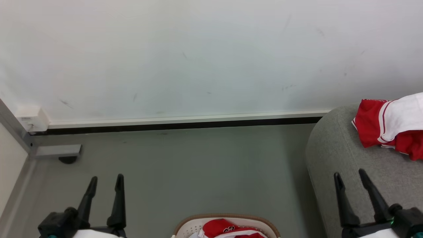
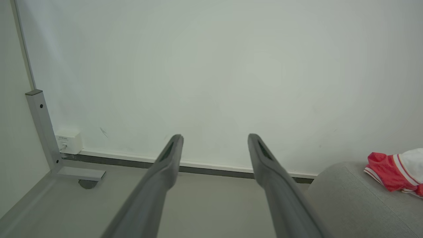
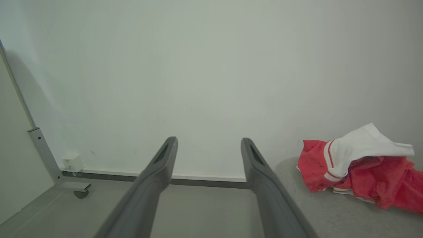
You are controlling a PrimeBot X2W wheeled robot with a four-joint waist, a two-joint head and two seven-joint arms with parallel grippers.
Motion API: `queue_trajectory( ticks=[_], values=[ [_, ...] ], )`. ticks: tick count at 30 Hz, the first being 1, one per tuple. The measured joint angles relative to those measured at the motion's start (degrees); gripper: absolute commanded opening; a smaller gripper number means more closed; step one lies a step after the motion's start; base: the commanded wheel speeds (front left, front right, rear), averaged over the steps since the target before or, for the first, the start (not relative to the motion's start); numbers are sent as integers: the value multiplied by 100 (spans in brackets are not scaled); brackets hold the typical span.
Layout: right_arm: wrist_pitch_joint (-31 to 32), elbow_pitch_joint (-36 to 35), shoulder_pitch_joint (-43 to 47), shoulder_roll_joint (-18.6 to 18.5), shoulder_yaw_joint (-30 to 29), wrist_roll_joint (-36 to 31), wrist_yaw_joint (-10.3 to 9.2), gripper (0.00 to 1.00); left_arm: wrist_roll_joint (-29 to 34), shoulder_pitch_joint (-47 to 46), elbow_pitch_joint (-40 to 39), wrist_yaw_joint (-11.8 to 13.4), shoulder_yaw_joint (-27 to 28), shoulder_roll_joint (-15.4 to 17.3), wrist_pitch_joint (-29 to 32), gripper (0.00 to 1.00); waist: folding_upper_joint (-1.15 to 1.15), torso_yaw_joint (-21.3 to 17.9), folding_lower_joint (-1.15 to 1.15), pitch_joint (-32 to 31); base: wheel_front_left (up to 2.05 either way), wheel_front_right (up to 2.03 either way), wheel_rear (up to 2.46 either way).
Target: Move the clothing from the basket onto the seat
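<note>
- Spread wide and holding nothing: left gripper (image 1: 106,177) at 7 o'clock of the head view, right gripper (image 1: 349,173) at 5 o'clock, over the seat (image 1: 333,155).
- Left to move: red clothing (image 1: 218,227) inside the basket (image 1: 228,216) at 6 o'clock, down on the floor (image 1: 198,165) between both grippers, mostly cut off by the frame edge.
- Already lying on the seat at 3 o'clock: one red-and-white garment (image 1: 373,127).
- Probably best to bend at the waist first and bring the whole basket into view.
- Keep the fingers wide, come straight down inside the rim, and pinch a thick fold rather than a loose hem.
- Lift clear of the rim before swinging toward 3 o'clock; release beside the garment there, well in from the rounded edge.
</note>
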Motion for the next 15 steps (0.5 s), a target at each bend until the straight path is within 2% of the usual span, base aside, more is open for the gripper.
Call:
queue_trajectory(
  ticks=[6, 15],
  values=[
    [-186, 366, 203, 266, 126, -183, 0, 100, 423, 226, 242, -419, 402, -446, 0, 100, 0, 4, 0, 19, 0, 0, 0],
    [-244, 443, 20, 357, 246, -286, 0, 100, 884, 180, 487, -928, 903, -808, 0, 100, 0, -43, 1, 49, 0, 0, 0]
  ],
)
